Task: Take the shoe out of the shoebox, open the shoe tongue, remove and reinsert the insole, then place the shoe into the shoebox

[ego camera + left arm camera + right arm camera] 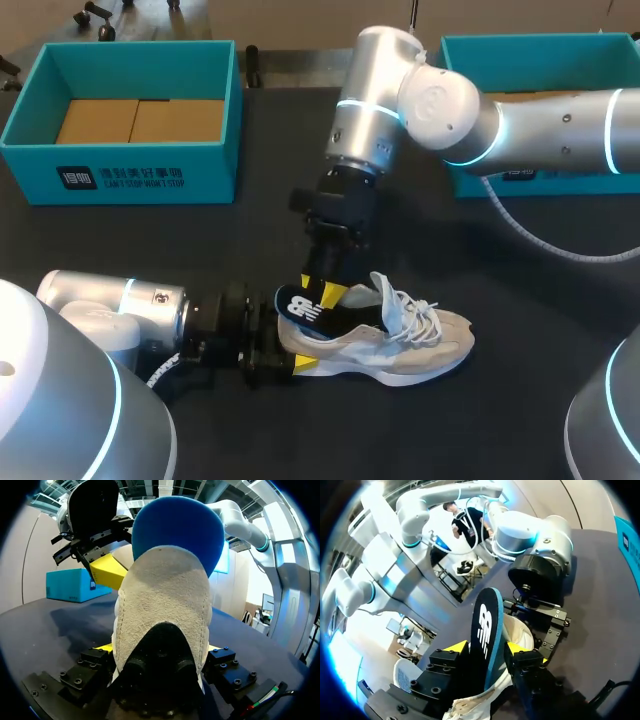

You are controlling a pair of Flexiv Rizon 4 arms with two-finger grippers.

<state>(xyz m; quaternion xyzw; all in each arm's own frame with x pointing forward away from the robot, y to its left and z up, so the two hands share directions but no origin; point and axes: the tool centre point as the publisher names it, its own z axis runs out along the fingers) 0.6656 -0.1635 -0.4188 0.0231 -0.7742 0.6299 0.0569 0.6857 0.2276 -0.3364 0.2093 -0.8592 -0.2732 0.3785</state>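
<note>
The left gripper (288, 345) is clamping the shoe (400, 345) at its 9 o'clock heel while the right gripper (322, 290) is pinching the half-out insole (300, 308), probably needing a lift toward 12 o'clock.

The shoe (400, 345) lies on the dark surface (520, 300), its heel held by the left tool (290, 347); the right tool (320, 290) above pinches the black insole (303, 310) standing out of it

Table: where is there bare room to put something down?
Bare table lies between left shoebox and shoe, and between shoe and right shoebox. Crowded at the shoe's heel, where left gripper and right gripper meet.
</note>
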